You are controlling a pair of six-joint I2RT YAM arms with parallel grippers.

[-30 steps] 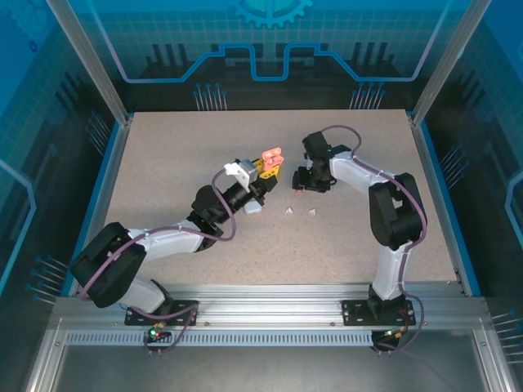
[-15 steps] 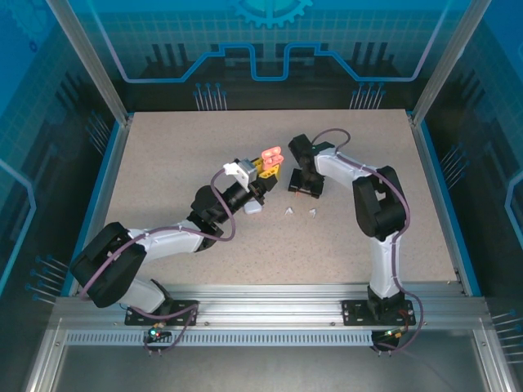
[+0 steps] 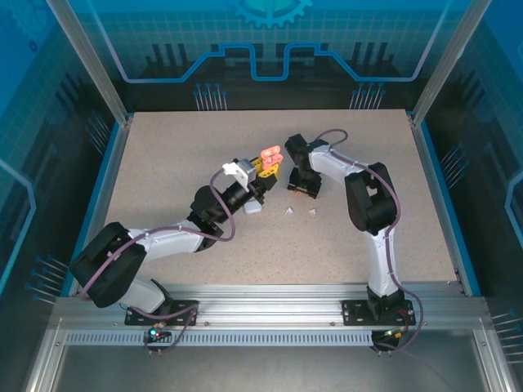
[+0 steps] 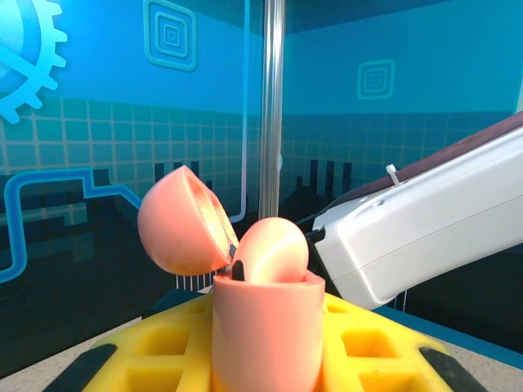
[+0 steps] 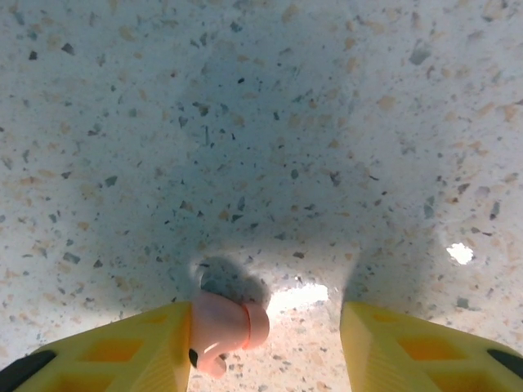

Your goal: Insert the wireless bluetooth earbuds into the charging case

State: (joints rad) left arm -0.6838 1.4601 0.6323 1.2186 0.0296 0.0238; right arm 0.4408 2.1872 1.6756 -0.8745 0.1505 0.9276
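Note:
The salmon-pink charging case [image 4: 265, 327] stands upright between my left gripper's yellow fingers [image 4: 155, 355], which are shut on it. Its lid [image 4: 176, 220] hangs open to the left, and a rounded pink piece [image 4: 274, 249] pokes out of the top. In the top view the case [image 3: 270, 155] sits just left of my right gripper [image 3: 300, 189], and my left gripper [image 3: 263, 170] holds it above the table. My right gripper [image 5: 265, 351] points down at the table with its jaws apart. A pink earbud [image 5: 222, 327] rests against its left finger [image 5: 106, 351], with a gap to the right finger [image 5: 417, 343]. Two white earbuds [image 3: 288, 211] [image 3: 312, 212] lie on the table.
A small white object [image 3: 252, 207] lies under my left wrist. The speckled table [image 3: 163, 163] is bordered by blue rails and metal posts. The white shell of the right arm [image 4: 425, 220] passes close behind the pink case.
My right gripper has moved down toward the table and turned, and its elbow has swung in. The left arm and the case have stayed still.

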